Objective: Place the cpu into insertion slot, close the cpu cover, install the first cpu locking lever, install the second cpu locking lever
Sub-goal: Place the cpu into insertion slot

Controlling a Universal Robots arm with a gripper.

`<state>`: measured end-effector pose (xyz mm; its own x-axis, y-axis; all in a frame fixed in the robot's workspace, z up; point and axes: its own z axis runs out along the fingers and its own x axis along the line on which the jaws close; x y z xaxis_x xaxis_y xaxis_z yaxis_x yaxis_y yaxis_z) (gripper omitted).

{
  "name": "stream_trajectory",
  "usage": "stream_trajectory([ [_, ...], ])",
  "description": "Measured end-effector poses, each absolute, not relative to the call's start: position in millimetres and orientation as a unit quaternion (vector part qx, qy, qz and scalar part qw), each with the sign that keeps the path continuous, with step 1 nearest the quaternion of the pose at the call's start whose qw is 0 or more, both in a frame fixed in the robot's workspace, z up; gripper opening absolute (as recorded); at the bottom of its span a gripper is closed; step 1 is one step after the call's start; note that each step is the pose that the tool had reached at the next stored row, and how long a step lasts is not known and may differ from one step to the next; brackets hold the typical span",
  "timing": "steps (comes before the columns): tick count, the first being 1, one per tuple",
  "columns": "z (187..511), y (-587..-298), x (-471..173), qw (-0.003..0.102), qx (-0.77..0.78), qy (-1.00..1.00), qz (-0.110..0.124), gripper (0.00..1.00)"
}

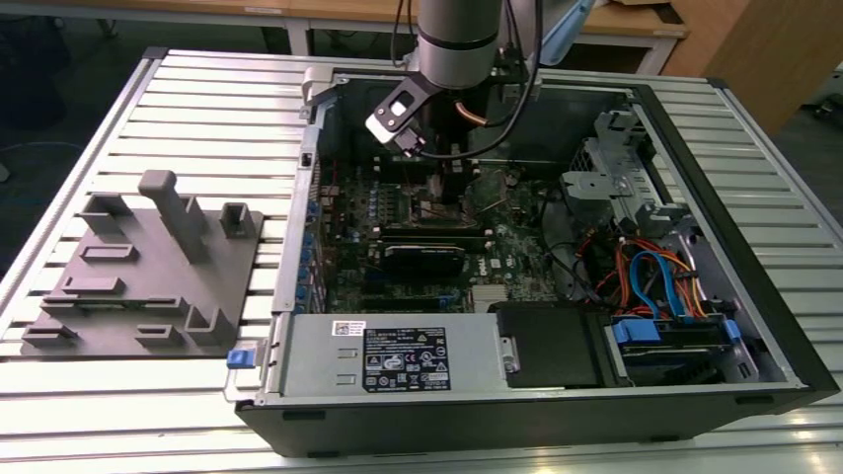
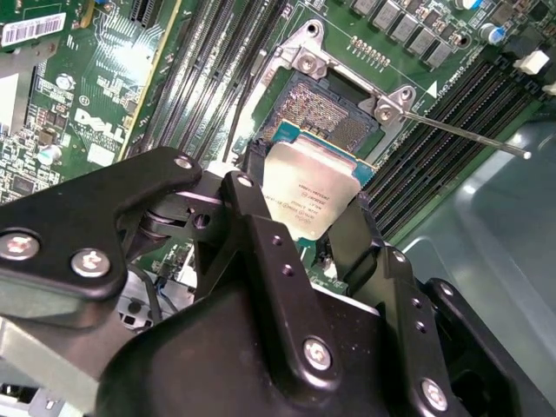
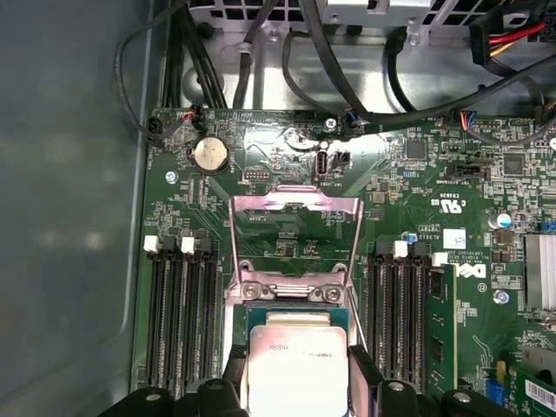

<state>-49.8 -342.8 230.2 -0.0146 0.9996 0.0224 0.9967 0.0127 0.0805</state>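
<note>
Second wrist view: the gripper [image 2: 304,213] is seen closed on the cpu [image 2: 314,193], with its two black fingers [image 2: 352,230] pressed against opposite edges of the chip and the pale metal top left bare between them. The cpu is held low over the near part of the insertion slot [image 2: 326,113]. The slot's dark, pin-covered centre is exposed beyond the chip, and whether the chip touches the socket cannot be told. A thin locking lever [image 2: 460,133] is swung out to one side. In the first wrist view the cpu cover [image 3: 295,206] is seen raised behind the socket, its square window open, and long black memory slots [image 3: 178,321] are ranged on either side across the green motherboard [image 3: 287,148]. In the exterior view the arm is reached down into an open computer case [image 1: 527,434]. The chip is judged light, thin and stiff, with a smooth lid that could slip. Its underside contacts and the socket pins are judged easily damaged, so it is best held level by its edges only.
</note>
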Motion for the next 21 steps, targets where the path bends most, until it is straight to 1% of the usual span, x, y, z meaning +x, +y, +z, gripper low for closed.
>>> stream_trajectory([
  [21, 227.2, -342.8, -49.8, 0.020, 0.702, 0.711, 0.037, 0.54],
])
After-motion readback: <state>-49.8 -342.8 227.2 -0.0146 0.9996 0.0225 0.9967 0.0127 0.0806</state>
